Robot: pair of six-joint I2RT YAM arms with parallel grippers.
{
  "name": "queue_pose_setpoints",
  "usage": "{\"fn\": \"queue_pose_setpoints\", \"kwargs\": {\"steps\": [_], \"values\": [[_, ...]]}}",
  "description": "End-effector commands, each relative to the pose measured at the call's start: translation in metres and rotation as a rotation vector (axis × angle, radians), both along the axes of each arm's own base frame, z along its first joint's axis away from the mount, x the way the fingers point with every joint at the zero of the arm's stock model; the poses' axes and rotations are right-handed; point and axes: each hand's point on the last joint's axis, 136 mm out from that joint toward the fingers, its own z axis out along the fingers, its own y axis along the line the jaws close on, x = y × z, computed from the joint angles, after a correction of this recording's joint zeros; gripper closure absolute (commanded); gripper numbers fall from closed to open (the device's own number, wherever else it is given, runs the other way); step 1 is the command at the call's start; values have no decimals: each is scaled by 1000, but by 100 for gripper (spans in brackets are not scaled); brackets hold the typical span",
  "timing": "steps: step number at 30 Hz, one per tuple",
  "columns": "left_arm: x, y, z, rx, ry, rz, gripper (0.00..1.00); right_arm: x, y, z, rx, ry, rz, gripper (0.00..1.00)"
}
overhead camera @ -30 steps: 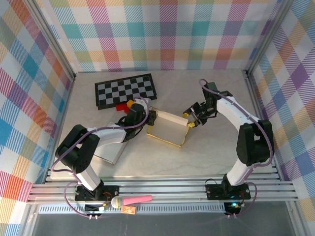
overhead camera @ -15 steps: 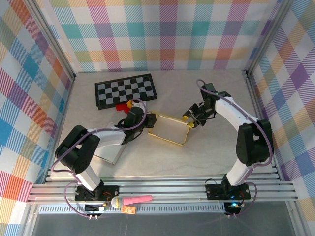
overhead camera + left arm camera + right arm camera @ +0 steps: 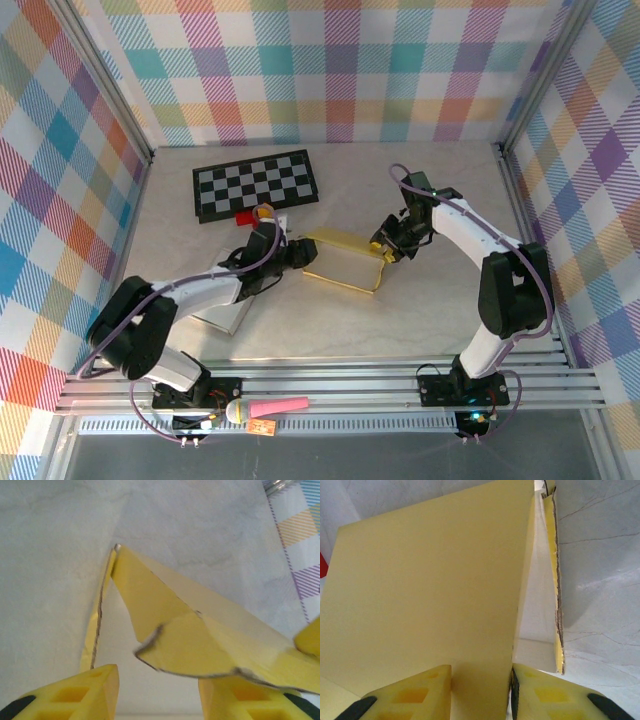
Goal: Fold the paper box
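Observation:
The yellow paper box (image 3: pixel 345 262) lies mid-table as an open box with a partly folded lid and a white inside. My left gripper (image 3: pixel 293 250) is at its left end. In the left wrist view that gripper (image 3: pixel 159 676) is open, and a bent yellow flap (image 3: pixel 170 645) hangs just beyond the right finger. My right gripper (image 3: pixel 384 246) is at the box's right end. In the right wrist view its jaws (image 3: pixel 481 669) stand partly apart with the box's broad panel (image 3: pixel 430 590) across the gap. The right finger lies against that panel's edge. Whether they clamp it is unclear.
A black-and-white checkerboard (image 3: pixel 256 185) lies at the back left, with a red block (image 3: pixel 243 215) just in front of it. A white flat sheet (image 3: pixel 225 312) sits under my left arm. Plaid walls close in three sides.
My left gripper has opened and let go of the box's left end. The box's lid has folded partly over. My right gripper has crept slightly left.

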Motion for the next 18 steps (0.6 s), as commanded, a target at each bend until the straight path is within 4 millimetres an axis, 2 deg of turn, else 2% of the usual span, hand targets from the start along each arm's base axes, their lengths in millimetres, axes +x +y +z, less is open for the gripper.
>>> {"fn": "queue_pose_setpoints", "kwargs": {"steps": [1,5,7,9,12,14,18], "values": [[-28,-10,8,-84,72,-76,56,-12,-5,-12,-48,25,39,66],[-52,-23,32,-205,137,-173,61,-13,-8,-14,-74,20,57,67],[-60,-23,59,-255,121,-189,64,-13,-11,-16,-90,17,70,67],[-66,-18,88,-265,91,-188,66,-14,-13,-18,-107,9,85,68],[-70,-4,119,-225,52,-171,67,-13,-18,-21,-135,-3,111,68],[-68,8,127,-157,48,-140,67,-13,-20,-23,-155,-9,131,68],[-54,35,116,-18,122,-94,68,-10,-24,-24,-183,-27,168,68]]}}
